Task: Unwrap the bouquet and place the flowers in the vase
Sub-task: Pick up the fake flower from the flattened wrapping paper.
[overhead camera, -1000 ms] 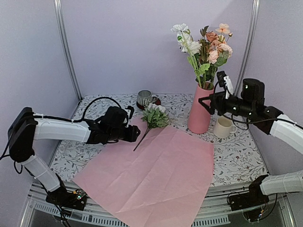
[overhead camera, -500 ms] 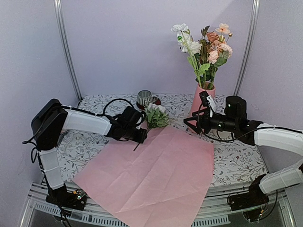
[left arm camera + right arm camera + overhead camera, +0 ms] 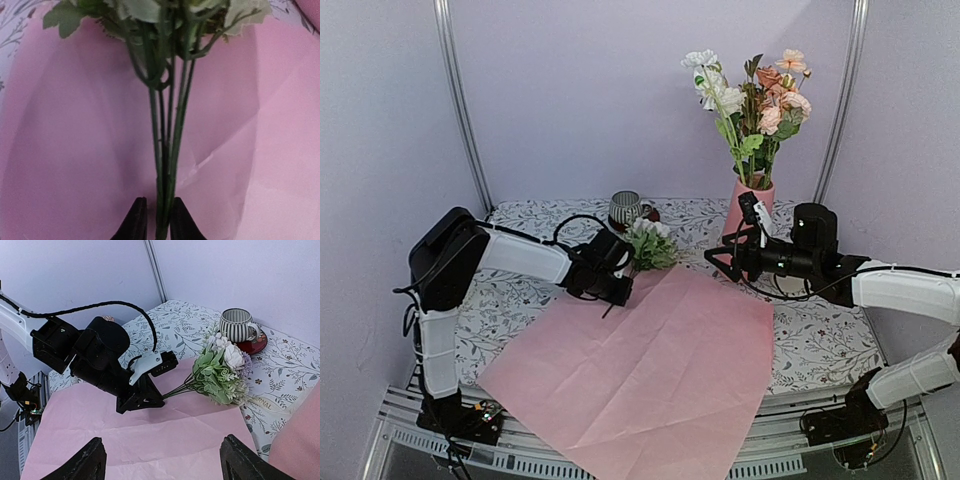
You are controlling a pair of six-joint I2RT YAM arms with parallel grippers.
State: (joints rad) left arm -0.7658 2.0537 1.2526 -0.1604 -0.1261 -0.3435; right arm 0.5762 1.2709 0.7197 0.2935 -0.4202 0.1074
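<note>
Floral-cloth table (image 3: 510,300) first: one vase (image 3: 738,215) stands at the back with most flowers (image 3: 750,100) already in it. One last bunch (image 3: 648,245) lies left of the vase on the single unwrapped sheet of pink paper (image 3: 650,360) — only that bunch is yet to go in. Over there the left gripper (image 3: 159,222) is pinched on its stems, while the right gripper (image 3: 167,460) hangs wide open and empty, just in front of the vase.

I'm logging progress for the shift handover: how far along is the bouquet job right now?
Done: the pale pink wrapping paper lies open flat, and most long-stemmed artificial flowers stand in the tall matte pink vase. In hand: the left end effector grips the stems of a small white-and-green bunch lying at the paper's far edge. Left: lifting that bunch into the vase; the right end effector hangs open nearby.
</note>
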